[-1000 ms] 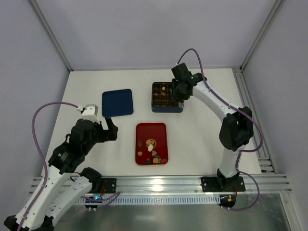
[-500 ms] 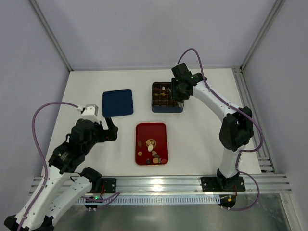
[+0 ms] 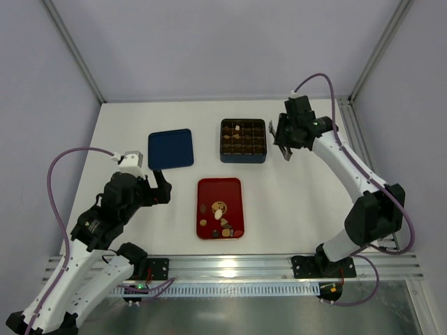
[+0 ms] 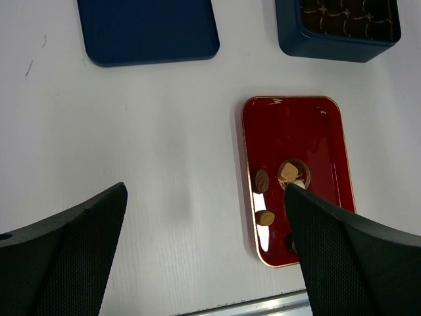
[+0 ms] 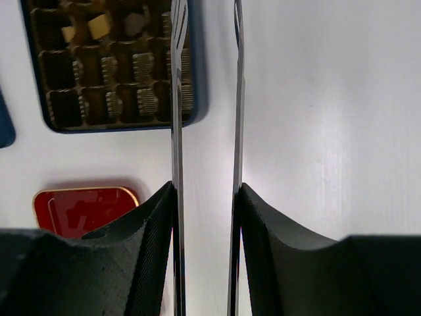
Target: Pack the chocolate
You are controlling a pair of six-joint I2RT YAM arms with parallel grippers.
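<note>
Chocolate (image 3: 222, 218) count, packed against loose?
Mostly loose: roughly eight pieces on red tray (image 3: 219, 188), lower half. Only a few in dark blue box (image 3: 243, 158), two far rows; other compartments without pieces.
Fingers?
Right gripper (image 5: 206, 26) just beside box's right wall, thin blades narrowly parted, nothing between. Left gripper (image 4: 204, 191) spread wide, empty, hanging near tray's left side.
Lid?
Blue lid (image 3: 170, 148) flat on table, well apart from box.
Verdict?
Early going, by the look of it; most transfers plus closing left to do
</note>
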